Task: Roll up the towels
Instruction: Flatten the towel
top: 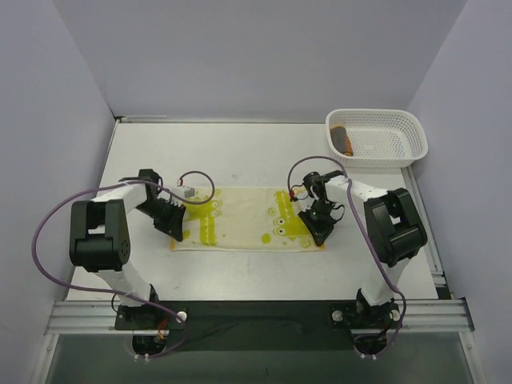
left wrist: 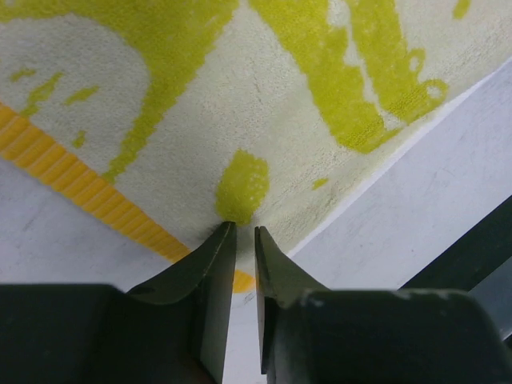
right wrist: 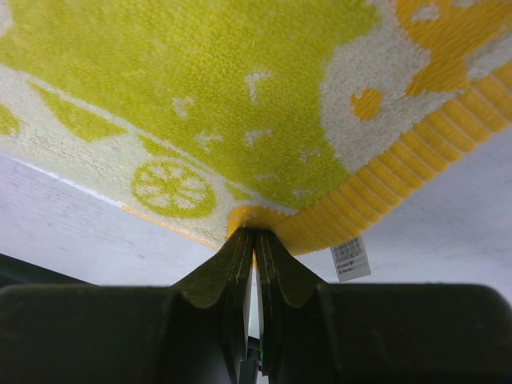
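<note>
Near edge: both arm bases are bolted there, one gripper on each near corner of the pale yellow cloth towel with lime-green prints point(top: 248, 216).

left gripper point(top: 174, 230): on the near-left corner. In the wrist view point(left wrist: 242, 232) the jaws stand a thin slit apart, with the tips right at the corner where the orange ribbed hem point(left wrist: 64, 172) ends. Can't tell if any cloth is actually in the slit.

right gripper point(top: 319, 232): on the near-right corner. In the wrist view point(right wrist: 254, 234) the jaws are all but together and the hem puckers up at the tips. I read that as pinched on the towel corner. A white label tag point(right wrist: 350, 258) hangs off the hem just to the right of the tips.

Towel lies flat on the white table point(top: 240, 160), roughly mid-table, long axis running left-right, parallel to the near edge. The whole cloth lies on the far side of both grippers. Neither arm is nearer; they sit symmetric, one per short end.

Key relation: both tools are on the same long edge (the near one). My guess is the next move lets go of that edge, both arms together.

Far right: white plastic mesh basket point(top: 376, 112) with an orange rolled towel point(top: 342, 141) in its left end, well apart from both grippers. Looks like one towel is done and the yellow one not yet rolled.
</note>
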You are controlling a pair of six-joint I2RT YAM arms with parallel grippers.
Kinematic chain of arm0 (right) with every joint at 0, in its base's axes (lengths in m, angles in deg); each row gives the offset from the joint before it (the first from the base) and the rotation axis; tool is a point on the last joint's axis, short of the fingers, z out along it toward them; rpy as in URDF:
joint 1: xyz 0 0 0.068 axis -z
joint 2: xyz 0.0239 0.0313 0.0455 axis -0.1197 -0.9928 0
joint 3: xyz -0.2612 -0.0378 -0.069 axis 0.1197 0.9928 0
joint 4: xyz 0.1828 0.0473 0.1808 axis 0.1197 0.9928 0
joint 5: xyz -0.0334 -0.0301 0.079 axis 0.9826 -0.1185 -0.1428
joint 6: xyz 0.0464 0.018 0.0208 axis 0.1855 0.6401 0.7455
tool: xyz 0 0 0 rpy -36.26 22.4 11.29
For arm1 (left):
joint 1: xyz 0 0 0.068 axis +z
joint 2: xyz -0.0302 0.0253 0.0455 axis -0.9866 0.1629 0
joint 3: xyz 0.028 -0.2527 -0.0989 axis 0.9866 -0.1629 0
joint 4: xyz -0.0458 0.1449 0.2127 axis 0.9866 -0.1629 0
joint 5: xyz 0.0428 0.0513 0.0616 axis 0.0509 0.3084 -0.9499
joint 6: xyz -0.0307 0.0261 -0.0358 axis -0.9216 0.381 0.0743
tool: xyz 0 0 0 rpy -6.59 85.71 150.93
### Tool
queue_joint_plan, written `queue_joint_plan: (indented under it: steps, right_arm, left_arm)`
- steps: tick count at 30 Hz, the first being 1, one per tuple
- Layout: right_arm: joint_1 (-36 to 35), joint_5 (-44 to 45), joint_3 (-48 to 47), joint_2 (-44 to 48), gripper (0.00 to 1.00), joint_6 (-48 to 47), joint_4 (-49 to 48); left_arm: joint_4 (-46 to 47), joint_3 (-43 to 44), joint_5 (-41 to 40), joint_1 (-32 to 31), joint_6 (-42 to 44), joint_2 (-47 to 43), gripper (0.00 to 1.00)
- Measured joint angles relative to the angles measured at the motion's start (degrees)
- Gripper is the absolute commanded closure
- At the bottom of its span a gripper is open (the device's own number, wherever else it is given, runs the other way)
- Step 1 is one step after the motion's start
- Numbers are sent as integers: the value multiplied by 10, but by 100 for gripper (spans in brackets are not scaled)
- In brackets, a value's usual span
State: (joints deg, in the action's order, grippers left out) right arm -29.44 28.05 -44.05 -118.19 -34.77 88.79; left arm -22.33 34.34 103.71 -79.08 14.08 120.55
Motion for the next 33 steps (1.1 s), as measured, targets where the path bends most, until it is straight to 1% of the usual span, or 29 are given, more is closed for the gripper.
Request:
queue_joint_plan:
  steps: [1, 5, 9, 13, 21, 27, 33]
  right_arm:
    - [-2, -3, 0, 0, 91, 0, 0]
    - [-7, -10, -1, 0, 91, 0, -1]
    - [-7, -14, -1, 0, 91, 2, 0]
    - [-7, -18, -1, 0, 91, 2, 0]
    - [-7, -19, -4, -4, 91, 3, 1]
    - [-7, -19, -9, -9, 91, 5, 6]
    - [-7, -19, -9, -9, 91, 8, 7]
  left_arm:
    - [-5, 0, 0, 0, 5, -3, 70]
    - [-21, 0, -15, 0, 31, -25, 70]
    - [-40, 0, -24, 0, 53, -50, 74]
    - [-48, -10, -37, 0, 64, -51, 77]
    - [-54, -18, -35, 0, 63, -25, 81]
    - [-59, -18, -27, -5, 57, -28, 82]
    - [-72, -16, -19, -35, 42, -50, 82]
